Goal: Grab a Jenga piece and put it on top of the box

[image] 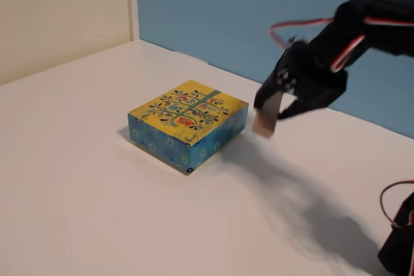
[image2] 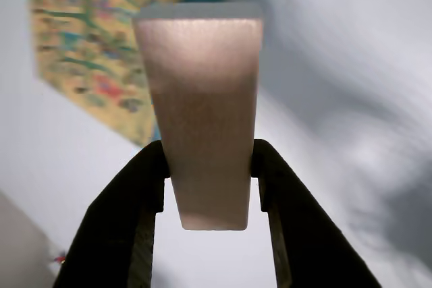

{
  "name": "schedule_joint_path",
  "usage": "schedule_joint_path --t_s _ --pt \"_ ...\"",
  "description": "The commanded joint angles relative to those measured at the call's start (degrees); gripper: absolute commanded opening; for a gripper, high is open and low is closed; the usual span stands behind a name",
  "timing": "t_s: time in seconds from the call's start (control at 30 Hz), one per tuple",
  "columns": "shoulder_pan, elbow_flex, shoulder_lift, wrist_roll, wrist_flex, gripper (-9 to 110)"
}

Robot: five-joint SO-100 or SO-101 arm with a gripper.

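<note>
Jenga piece (image2: 202,112) clamped between the two black jaws of the gripper (image2: 208,166), pinched on its long sides, far end pointing away from the wrist view. In the fixed view, same piece (image: 265,119) hanging tilted below the gripper (image: 275,111), off the bench (image: 77,192), blurred. Just right of the box (image: 188,123), not touching it. Box flat on the white bench, yellow floral top up, blue sides showing. Box top (image2: 94,45) blurred at upper left of the wrist view. Blue wall (image: 259,11) behind.
</note>
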Motion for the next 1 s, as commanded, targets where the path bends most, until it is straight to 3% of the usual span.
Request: schedule_joint_path --t_s 0.0,0.43,0.97 --pt "-1.76 -3.25 5.19 2.55 1.41 0" --pt "-10.02 -31.73 -9.05 9.23 13.54 0" --pt "-12.66 -51.06 -35.07 8.61 15.03 0"
